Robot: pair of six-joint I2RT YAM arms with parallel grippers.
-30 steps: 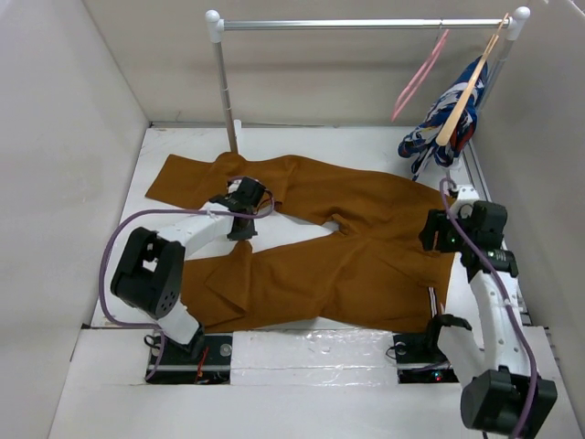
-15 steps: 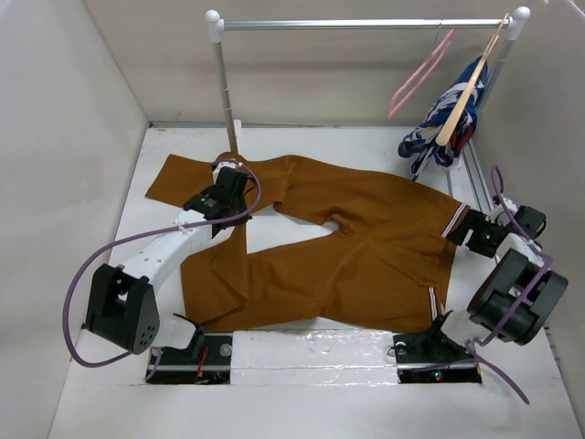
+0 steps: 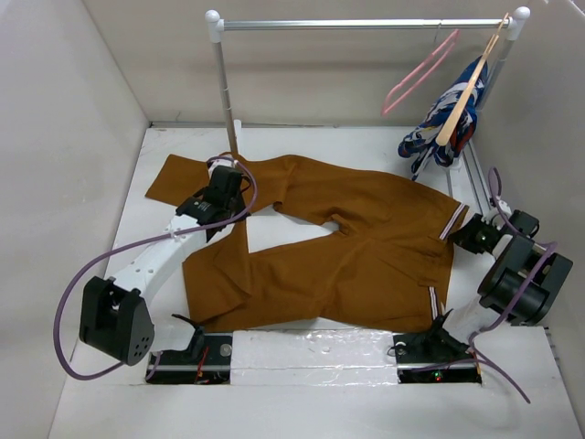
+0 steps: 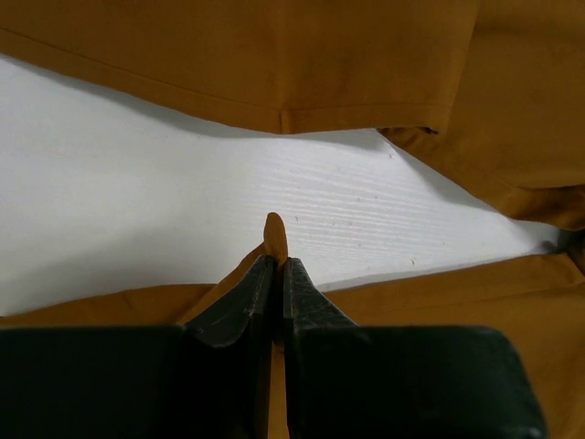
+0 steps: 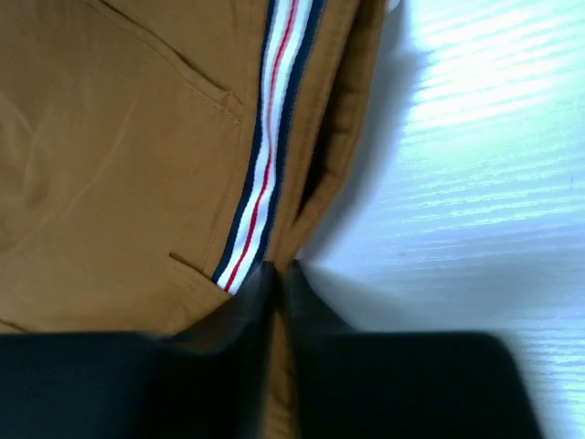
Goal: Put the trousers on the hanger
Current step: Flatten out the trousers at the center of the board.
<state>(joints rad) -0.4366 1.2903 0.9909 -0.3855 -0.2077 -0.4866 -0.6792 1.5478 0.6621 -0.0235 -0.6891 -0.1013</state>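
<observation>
The rust-brown trousers (image 3: 366, 247) lie spread flat on the white table, legs to the left and waistband to the right. My left gripper (image 3: 217, 203) is shut on the cuff end of the near leg, and a sliver of orange cloth (image 4: 275, 236) pokes out between the fingertips (image 4: 251, 288). My right gripper (image 3: 468, 236) is shut on the waist edge beside the striped waistband (image 5: 265, 174), which is folded up there. The pink hanger (image 3: 416, 78) hangs from the rail, up and to the right, away from both grippers.
A clothes rack spans the back, with its rail (image 3: 366, 24) on top and its left post (image 3: 224, 101) standing just behind the far leg. A pale wooden hanger (image 3: 466, 91) carries a blue, white and red garment (image 3: 439, 137) at the right end. White walls close in both sides.
The right arm swung out to the table's right side and its jaws closed on the waist edge. The left arm raised the near leg's cuff higher.
</observation>
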